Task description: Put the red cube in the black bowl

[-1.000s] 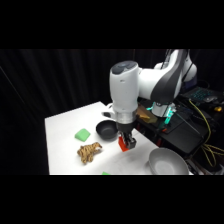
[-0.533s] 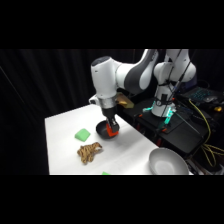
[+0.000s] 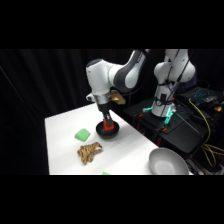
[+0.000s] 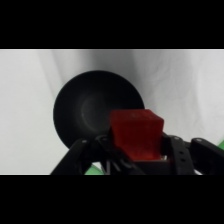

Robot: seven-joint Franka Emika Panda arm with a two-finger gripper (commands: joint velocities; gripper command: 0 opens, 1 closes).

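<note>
End effector [image 4: 136, 156] grips the red cube [image 4: 136, 134] above the black bowl [image 4: 85, 107] — both views show the green block [image 3: 82, 134].

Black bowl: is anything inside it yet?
The wrist view shows the black bowl with a bare dark interior. The red cube sits in the gripper above the bowl's rim and covers part of the inside there.
</note>
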